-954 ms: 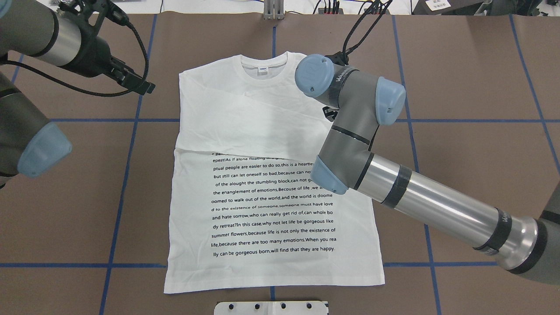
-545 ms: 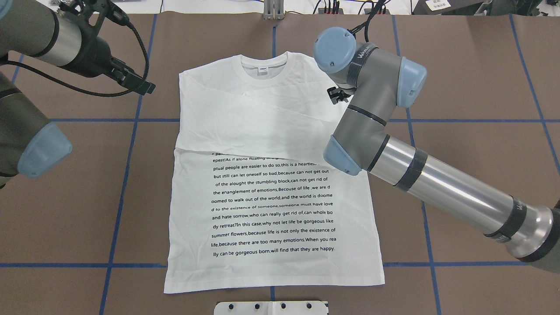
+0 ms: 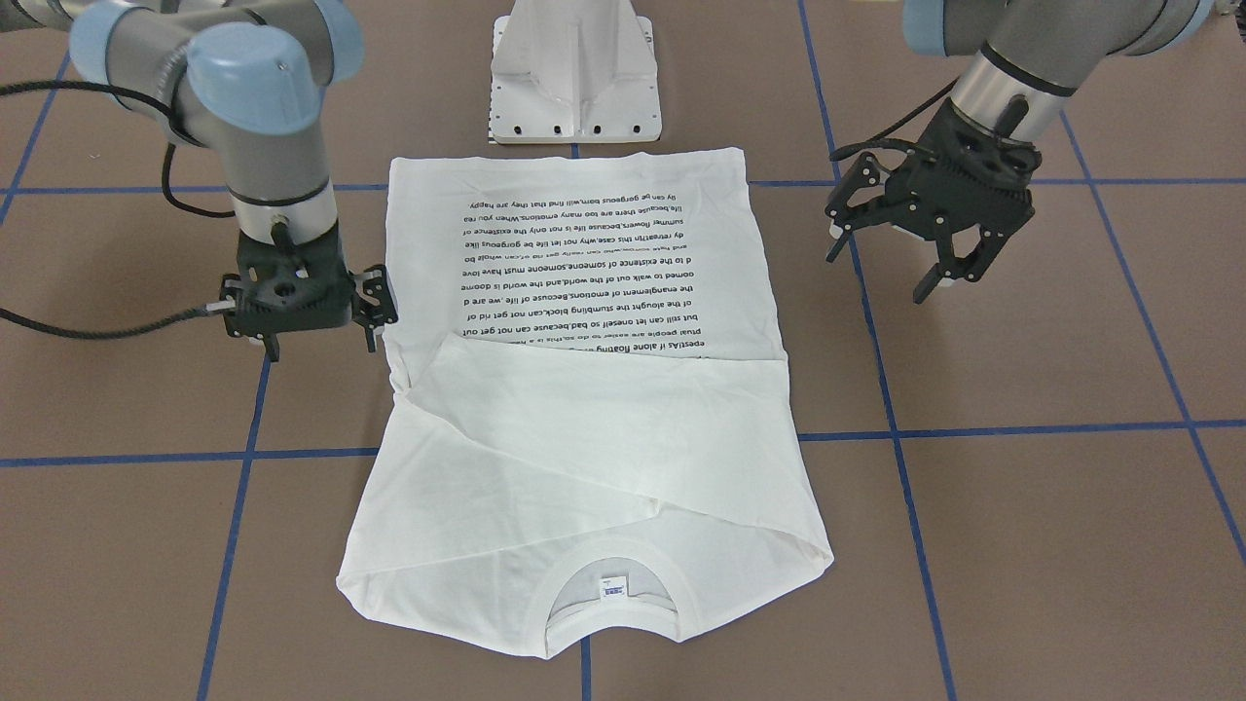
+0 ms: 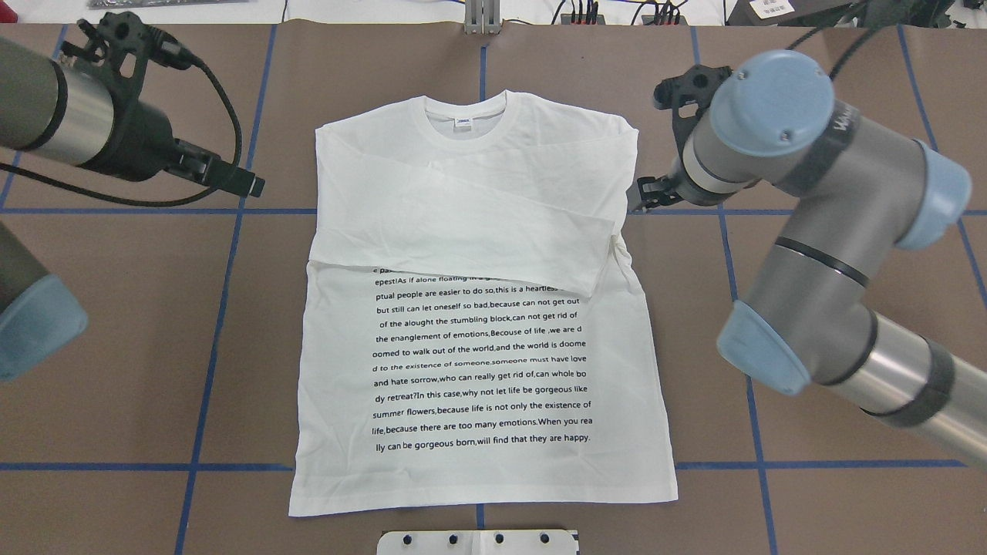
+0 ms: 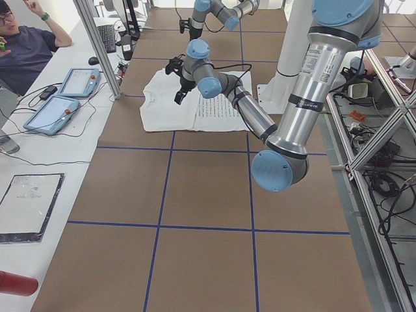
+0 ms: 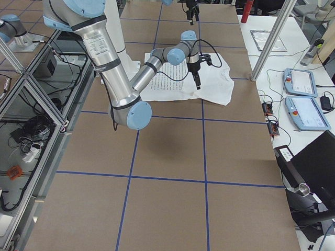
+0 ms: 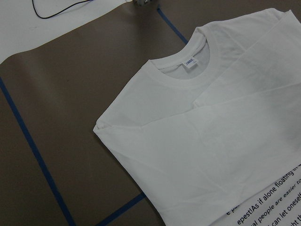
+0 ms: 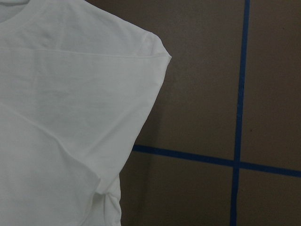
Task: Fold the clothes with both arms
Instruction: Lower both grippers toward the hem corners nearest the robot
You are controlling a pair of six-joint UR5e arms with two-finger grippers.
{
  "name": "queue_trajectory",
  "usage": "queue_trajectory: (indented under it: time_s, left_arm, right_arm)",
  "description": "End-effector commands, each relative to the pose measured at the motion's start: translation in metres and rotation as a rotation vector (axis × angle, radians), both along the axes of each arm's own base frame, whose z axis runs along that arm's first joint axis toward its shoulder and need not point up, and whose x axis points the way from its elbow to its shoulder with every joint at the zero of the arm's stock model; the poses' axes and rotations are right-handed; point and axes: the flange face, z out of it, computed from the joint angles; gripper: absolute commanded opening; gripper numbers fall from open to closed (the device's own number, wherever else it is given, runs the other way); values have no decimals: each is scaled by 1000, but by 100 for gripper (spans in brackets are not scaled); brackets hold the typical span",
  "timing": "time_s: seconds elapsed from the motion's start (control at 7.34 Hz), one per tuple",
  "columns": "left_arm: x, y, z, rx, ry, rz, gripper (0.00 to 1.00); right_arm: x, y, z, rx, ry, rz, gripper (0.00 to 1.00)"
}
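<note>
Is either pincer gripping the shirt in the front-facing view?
No, the left pincer and right pincer both stand open at the sides of the shirt, nothing between their fingers.

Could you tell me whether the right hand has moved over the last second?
Yes. In the overhead view the right hand has drawn rightward off the T-shirt, now beside its right edge.

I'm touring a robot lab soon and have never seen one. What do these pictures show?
Two jointed robot arms work at a brown table marked with blue tape. Each ends in a two-finger claw: the left gripper and right gripper are open, holding nothing. A white T-shirt lies flat between them, sleeves folded across its chest. Cameras: one above behind the robot, one facing it, one at each table end, one on each wrist showing cloth close up.
</note>
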Motion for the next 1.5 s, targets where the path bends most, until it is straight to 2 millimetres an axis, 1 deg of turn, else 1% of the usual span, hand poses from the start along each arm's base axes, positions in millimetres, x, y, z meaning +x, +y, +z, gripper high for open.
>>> queue_trajectory:
  time_s: [0.0, 0.14, 0.27, 0.41, 0.55, 0.68, 0.82, 0.95, 1.09, 1.23, 1.36]
  left_arm:
    - [35, 84, 0, -186, 59, -30, 100]
    - [70, 120, -3, -271, 77, -67, 100]
    - [100, 149, -2, -333, 82, -87, 100]
    - [120, 177, 13, -388, 64, -92, 100]
    - [141, 218, 34, -421, 71, -122, 100]
    - [158, 254, 53, -463, 54, -137, 100]
    - [173, 278, 62, -489, 36, -149, 100]
    - [187, 285, 80, -483, -4, -156, 100]
    - [196, 288, 92, -484, -31, -157, 100]
    - [202, 292, 99, -482, -48, -153, 97]
    - [204, 292, 103, -482, -58, -154, 88]
  right_arm:
    - [26, 88, -3, -86, -128, 66, 100]
    - [25, 120, 19, -81, -150, 67, 100]
    - [14, 153, 49, -71, -192, 99, 100]
    - [-2, 178, 59, -74, -187, 113, 100]
    - [-17, 202, 68, -91, -175, 133, 100]
    - [-29, 225, 73, -74, -164, 144, 100]
    - [-31, 237, 69, -73, -174, 133, 100]
    - [-32, 241, 68, -72, -174, 125, 100]
    - [-33, 242, 68, -73, -174, 122, 100]
    - [-34, 245, 68, -73, -173, 116, 100]
    - [-34, 245, 68, -72, -173, 115, 100]
